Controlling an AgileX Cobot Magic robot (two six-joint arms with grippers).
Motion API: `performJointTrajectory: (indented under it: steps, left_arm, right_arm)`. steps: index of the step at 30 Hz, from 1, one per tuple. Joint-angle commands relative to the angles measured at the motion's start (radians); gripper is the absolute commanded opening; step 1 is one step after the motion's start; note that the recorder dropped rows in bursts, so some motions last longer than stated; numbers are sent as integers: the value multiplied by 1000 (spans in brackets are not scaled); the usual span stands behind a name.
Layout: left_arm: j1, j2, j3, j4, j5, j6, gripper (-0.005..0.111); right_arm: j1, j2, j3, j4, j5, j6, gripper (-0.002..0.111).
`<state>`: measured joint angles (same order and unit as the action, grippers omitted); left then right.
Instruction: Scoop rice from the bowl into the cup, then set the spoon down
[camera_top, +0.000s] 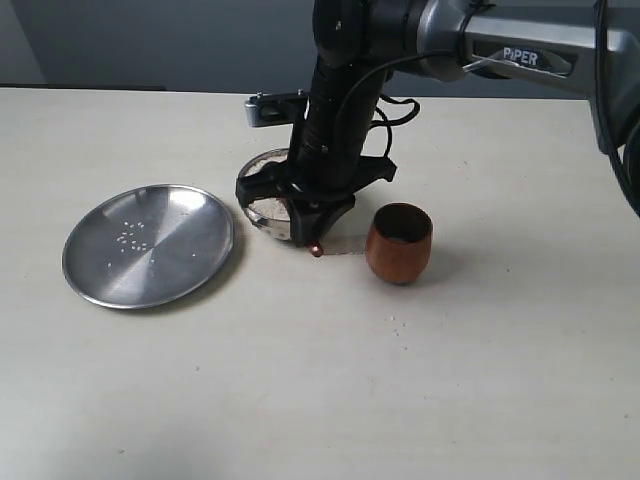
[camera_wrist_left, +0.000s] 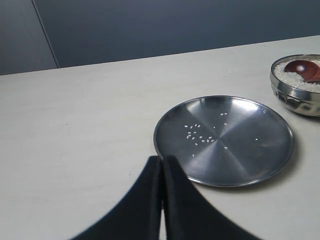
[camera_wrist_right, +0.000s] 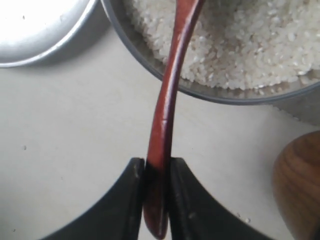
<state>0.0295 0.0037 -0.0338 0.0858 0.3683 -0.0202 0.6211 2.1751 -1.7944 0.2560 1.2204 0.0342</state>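
The steel bowl (camera_top: 268, 208) holds a heap of rice (camera_wrist_right: 240, 45) and stands mid-table, partly hidden by my right arm. My right gripper (camera_wrist_right: 156, 167) is shut on the end of the spoon's handle. The spoon (camera_wrist_right: 170, 85) runs from the jaws over the bowl rim (camera_wrist_right: 220, 95), and its head (camera_wrist_left: 302, 69) rests in the rice (camera_wrist_left: 290, 79). In the exterior view the handle tip (camera_top: 317, 250) shows just below my right gripper (camera_top: 308, 225). To the right of the bowl, the wooden cup (camera_top: 398, 243) stands upright. My left gripper (camera_wrist_left: 162, 161) is shut on nothing, well above the table.
A wide flat steel plate (camera_top: 190, 250) lies left of the bowl with several stray grains (camera_top: 132, 238) on it. A few loose grains (camera_top: 398, 322) lie on the table in front of the cup. The right arm's cable and body rise behind the bowl.
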Motion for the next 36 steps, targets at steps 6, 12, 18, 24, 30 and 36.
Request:
performJointTrajectory:
  steps: [6,12,18,24,30,36]
  left_arm:
    - [1,-4,3,5,-2,-1,0]
    - [1,-4,3,5,-2,-1,0]
    - [1,-4,3,5,-2,-1,0]
    - [1,-4,3,5,-2,-1,0]
    - [1,-4,3,5,-2,-1,0]
    - [1,-4,3,5,-2,-1,0]
  right_arm:
    - [-42,-14,-6,15,1,-16,-1]
    - [-55,-15,-6,71,1,-67,-1]
    - [-78,-17,-6,116,1,-95,-1]
    - [-102,-18,-6,144,1,-112,-1]
    - [-102,-18,-6,120,1,-112,-1]
    - [-102,-22,-6,136,1,-112,-1]
